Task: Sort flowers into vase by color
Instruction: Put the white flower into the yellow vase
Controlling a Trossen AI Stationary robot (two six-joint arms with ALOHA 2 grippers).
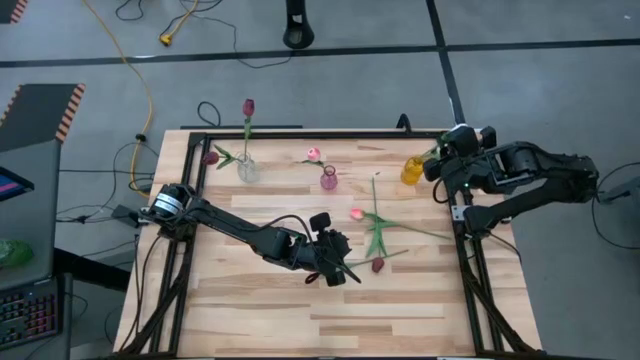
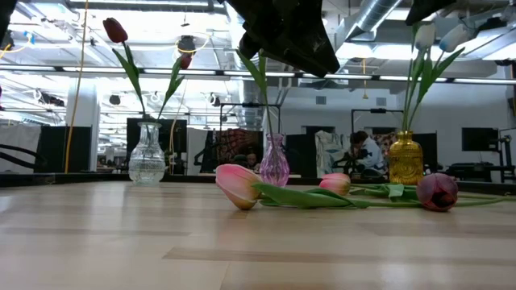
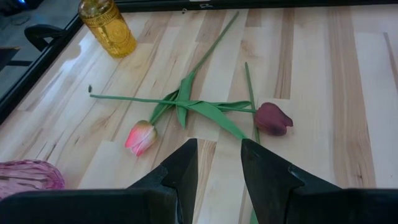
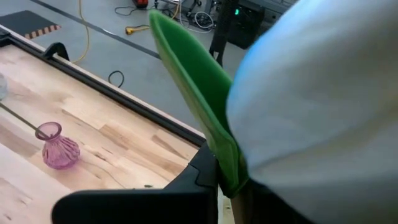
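Three vases stand along the far side. A clear vase [image 1: 247,170] holds dark red tulips, a pink vase [image 1: 328,180] holds one pink tulip, and a yellow vase [image 1: 412,170] holds white tulips [image 2: 423,36]. My right gripper [image 1: 440,165] hangs above the yellow vase, shut on a white tulip [image 4: 323,112]. My left gripper [image 3: 217,168] hovers open over the table's middle. Beyond its fingertips a pink tulip [image 3: 141,137] and a dark red tulip [image 3: 273,118] lie flat on the wood with their stems crossed. My right gripper pinches the white tulip just under its head, on the stem and the base of a green leaf [image 4: 229,177]. The tulip stands nearly upright, and its stem [image 2: 415,97] runs down into the yellow vase's mouth [image 2: 405,134].
A black frame [image 1: 465,250] edges the table on the left, right and far sides. The near half of the table [image 1: 330,320] is bare wood. Cables lie on the floor beyond the far edge.
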